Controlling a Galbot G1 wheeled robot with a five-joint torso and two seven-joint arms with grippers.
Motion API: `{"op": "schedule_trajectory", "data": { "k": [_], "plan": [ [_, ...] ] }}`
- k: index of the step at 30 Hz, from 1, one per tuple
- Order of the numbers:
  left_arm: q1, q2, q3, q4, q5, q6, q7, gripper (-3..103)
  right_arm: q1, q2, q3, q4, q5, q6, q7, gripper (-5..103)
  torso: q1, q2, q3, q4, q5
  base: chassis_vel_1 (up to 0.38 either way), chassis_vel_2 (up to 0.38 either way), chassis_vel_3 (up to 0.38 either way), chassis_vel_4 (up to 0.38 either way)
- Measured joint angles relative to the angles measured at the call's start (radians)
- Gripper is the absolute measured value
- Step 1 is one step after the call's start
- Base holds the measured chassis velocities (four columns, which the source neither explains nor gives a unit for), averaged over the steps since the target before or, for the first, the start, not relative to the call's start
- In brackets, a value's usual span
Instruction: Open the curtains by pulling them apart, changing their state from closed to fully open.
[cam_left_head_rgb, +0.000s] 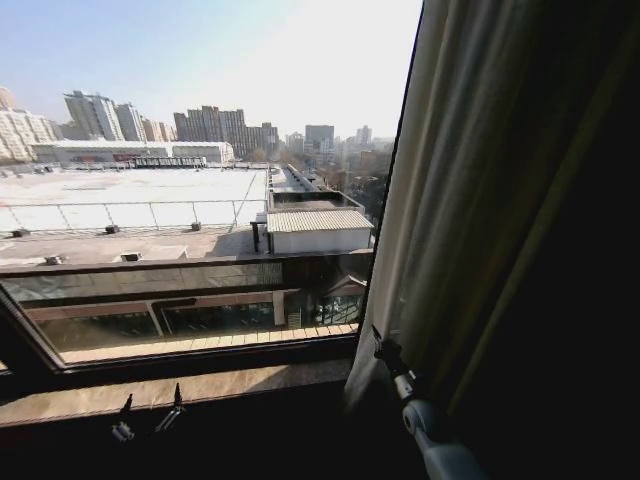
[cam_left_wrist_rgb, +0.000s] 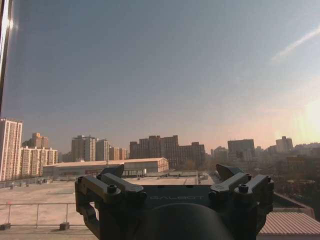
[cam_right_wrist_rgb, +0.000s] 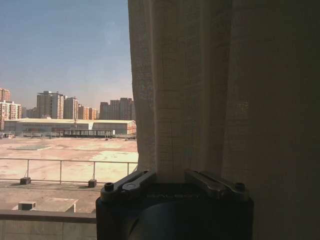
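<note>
GALBOT is reading on both my wrists. My right gripper (cam_right_wrist_rgb: 172, 175) is pinching the curtain (cam_left_head_rgb: 500, 180), hanging in vertical pleats at the right; my left gripper (cam_left_wrist_rgb: 172, 177) is spreading wide, empty, near the sill.

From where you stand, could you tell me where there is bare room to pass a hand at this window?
Free: the uncovered glass between the left gripper low on the sill and the curtain edge. Crowded: the right side, where the right gripper sits against the bunched folds.
</note>
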Motion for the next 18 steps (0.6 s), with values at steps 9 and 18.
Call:
{"op": "schedule_trajectory", "data": {
  "k": [9, 18],
  "plan": [
    [0.0, 0.0, 0.0, 0.0, 0.0, 0.0, 0.0, 100, 0.007, 0.0, -0.006, -0.012, -0.004, 0.043, -0.015, 0, 0.0, 0.0, 0.0, -0.0001, 0.0002, -0.305, -0.31, 0.3, 0.319],
    [0.0, 0.0, 0.0, 0.0, 0.0, 0.0, 0.001, 100, 0.011, -0.018, 0.001, -0.022, -0.037, -0.003, 0.006, 0, 0.0, 0.0, 0.0, -0.0001, 0.0, -0.068, -0.072, 0.078, 0.06]
  ]
}}
